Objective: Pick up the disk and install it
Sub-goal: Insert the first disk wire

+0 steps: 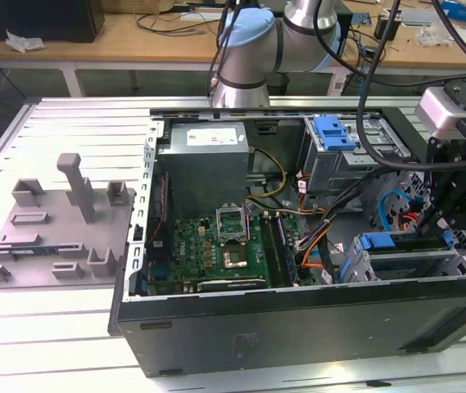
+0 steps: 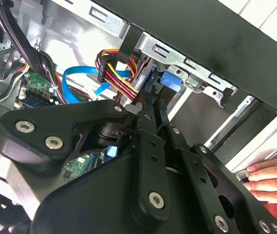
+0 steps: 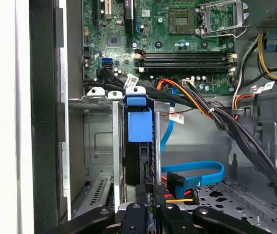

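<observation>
One disk (image 3: 139,126) on edge in cage (image 3: 99,141) slot | gripper (image 3: 152,191) at its end | grip: cannot tell | hand (image 2: 269,176) near case (image 2: 211,39)

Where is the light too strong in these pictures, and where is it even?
Second wrist view: the table slats are washed out white. First wrist view: the table slats glare white. Exterior view: the motherboard is evenly lit, without glare.

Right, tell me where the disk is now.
In the first wrist view the disk stands edge-on in a slot of the metal drive cage, beside the motherboard; in the exterior view, inside the case at the exterior view's right.
</observation>
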Action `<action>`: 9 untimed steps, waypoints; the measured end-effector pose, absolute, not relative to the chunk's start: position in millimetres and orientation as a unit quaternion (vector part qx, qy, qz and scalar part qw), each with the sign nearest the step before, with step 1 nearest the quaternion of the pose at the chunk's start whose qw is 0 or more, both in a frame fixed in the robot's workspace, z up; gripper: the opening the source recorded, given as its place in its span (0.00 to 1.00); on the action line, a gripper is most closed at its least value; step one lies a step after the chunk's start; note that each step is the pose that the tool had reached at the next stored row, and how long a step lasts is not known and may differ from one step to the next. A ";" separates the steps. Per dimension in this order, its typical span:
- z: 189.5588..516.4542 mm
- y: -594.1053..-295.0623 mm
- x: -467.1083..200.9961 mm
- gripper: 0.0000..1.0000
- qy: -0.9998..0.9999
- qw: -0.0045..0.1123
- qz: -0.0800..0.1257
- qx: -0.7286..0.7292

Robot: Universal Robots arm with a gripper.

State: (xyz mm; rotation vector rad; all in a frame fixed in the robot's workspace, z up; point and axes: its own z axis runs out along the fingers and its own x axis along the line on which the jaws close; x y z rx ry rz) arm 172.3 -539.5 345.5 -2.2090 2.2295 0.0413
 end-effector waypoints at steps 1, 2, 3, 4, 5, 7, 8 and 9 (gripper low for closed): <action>345.3 -539.5 172.3 0.16 0.710 0.001 0.013 -0.704; 345.1 -539.5 172.3 0.16 0.710 0.001 0.013 -0.704; 345.0 -539.5 172.3 0.16 0.710 0.001 0.013 -0.704; 344.9 -539.5 172.3 0.16 0.710 0.001 0.013 -0.704; 344.7 -539.5 172.3 0.16 0.710 0.001 0.013 -0.704; 344.3 -539.5 172.3 0.16 0.710 0.001 0.013 -0.704; 344.1 -539.5 172.3 0.16 0.710 0.001 0.013 -0.704; 344.0 -539.5 172.3 0.16 0.710 0.001 0.013 -0.704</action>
